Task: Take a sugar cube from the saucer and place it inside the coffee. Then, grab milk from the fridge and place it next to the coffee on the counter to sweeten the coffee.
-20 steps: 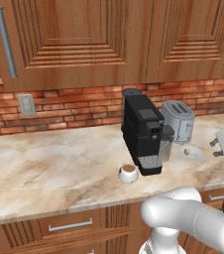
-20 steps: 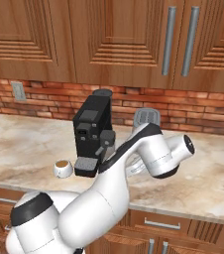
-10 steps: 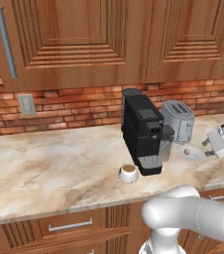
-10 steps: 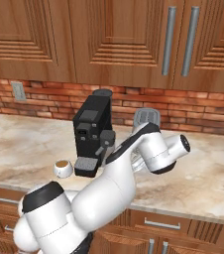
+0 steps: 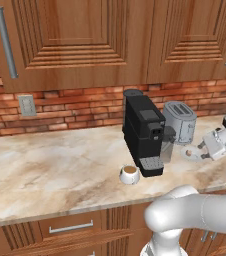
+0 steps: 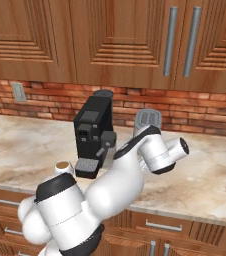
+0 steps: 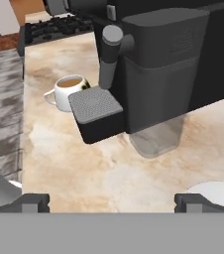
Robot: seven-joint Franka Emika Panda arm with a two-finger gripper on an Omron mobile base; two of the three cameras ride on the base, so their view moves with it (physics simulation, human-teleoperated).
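The hand (image 5: 199,151) hangs low over the bench (image 5: 55,170) with its jaws spread wide and nothing between them, to the right of the black coffee machine (image 5: 144,133) and in front of the toaster (image 5: 180,122). The saucer (image 7: 219,193) lies just under it, by the right fingertip in the hand view, while the coffee (image 5: 129,174) stands on the machine's far left side. No sugar cube can be made out, and no brand or writing is readable.

Two base cameras look down from behind the arm, left and right, sharing the counter (image 5: 55,170) and coffee machine (image 5: 143,134). The hand camera sits low, close to the machine.
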